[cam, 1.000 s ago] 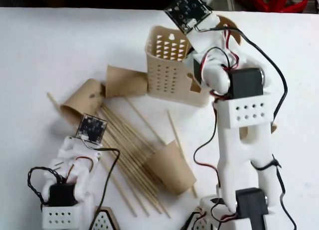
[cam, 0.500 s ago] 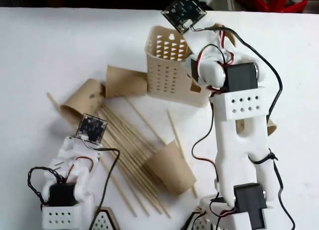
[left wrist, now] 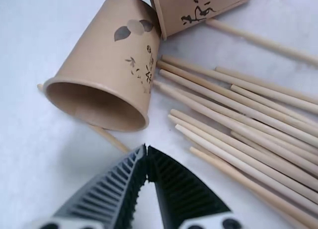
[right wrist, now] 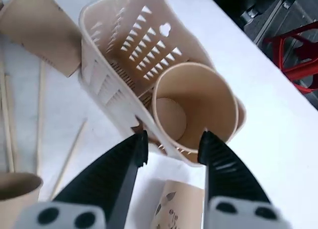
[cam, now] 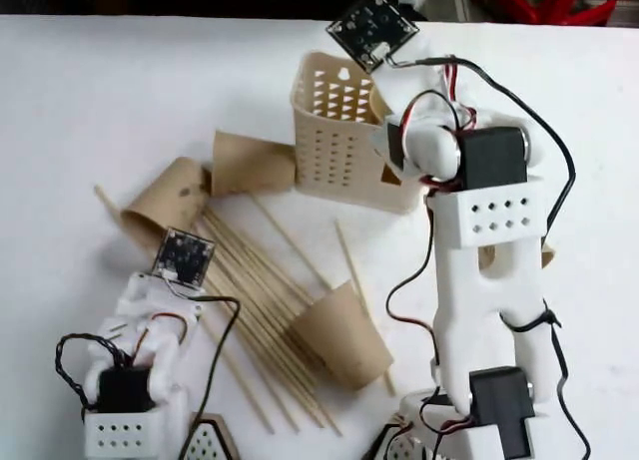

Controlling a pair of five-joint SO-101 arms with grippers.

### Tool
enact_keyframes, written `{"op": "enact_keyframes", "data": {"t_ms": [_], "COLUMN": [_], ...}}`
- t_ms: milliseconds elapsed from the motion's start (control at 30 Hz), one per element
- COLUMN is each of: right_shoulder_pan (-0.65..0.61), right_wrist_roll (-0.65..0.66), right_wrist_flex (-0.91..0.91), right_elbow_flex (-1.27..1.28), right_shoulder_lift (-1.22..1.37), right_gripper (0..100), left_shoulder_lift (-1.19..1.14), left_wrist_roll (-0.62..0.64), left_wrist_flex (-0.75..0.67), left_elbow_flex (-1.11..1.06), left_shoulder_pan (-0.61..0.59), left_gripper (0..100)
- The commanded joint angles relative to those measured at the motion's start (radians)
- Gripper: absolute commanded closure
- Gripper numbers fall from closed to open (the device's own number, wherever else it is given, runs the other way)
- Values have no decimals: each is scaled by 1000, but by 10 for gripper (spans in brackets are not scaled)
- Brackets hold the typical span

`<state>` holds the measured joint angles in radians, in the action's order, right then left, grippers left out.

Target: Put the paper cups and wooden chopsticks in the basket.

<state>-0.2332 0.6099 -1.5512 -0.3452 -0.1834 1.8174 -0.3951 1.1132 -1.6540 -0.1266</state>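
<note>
A cream slotted basket (cam: 334, 156) stands at the back of the white table. My right gripper (right wrist: 173, 147) hovers over the basket (right wrist: 99, 75), open, fingers either side of a paper cup (right wrist: 194, 102) that leans inside the basket's near end. My left gripper (left wrist: 146, 152) is shut on nothing, just short of the mouth of a cup on its side (left wrist: 104, 75). A second cup (left wrist: 198, 5) lies behind that one. Several wooden chopsticks (left wrist: 238, 119) lie beside them, spread across the table (cam: 255, 300). Another cup (cam: 339, 335) lies on the chopsticks.
Two cups (cam: 165, 206) (cam: 250, 163) lie left of the basket. A printed cup (right wrist: 179, 209) lies under my right arm (cam: 489, 240). My left arm (cam: 150, 320) is at the front left corner. The table's far left is open.
My right arm has swung slightly left over the basket and eased back. The brown cup edge seen by its wrist a second ago has dropped from the high view. The left arm stays still.
</note>
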Motion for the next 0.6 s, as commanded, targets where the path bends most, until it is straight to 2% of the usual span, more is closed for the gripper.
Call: {"op": "enact_keyframes", "data": {"t_ms": [0, 233, 400, 567], "right_shoulder_pan": [19, 124, 220, 277], "right_wrist_roll": [3, 2, -3, -3], "right_wrist_flex": [-65, -162, -165, -166], "right_elbow_flex": [-43, -43, -14, 149], "right_shoulder_lift": [-36, -38, -82, -219], "right_gripper": [829, 829, 829, 829], "left_shoulder_lift": [5, 5, 5, 5], "left_wrist_roll": [-11, -11, -11, -11], "left_wrist_flex": [-25, -25, -43, -43], "left_elbow_flex": [11, 11, 9, 9], "left_shoulder_pan": [-7, -7, -8, -8], "left_gripper": [976, 976, 976, 976]}}
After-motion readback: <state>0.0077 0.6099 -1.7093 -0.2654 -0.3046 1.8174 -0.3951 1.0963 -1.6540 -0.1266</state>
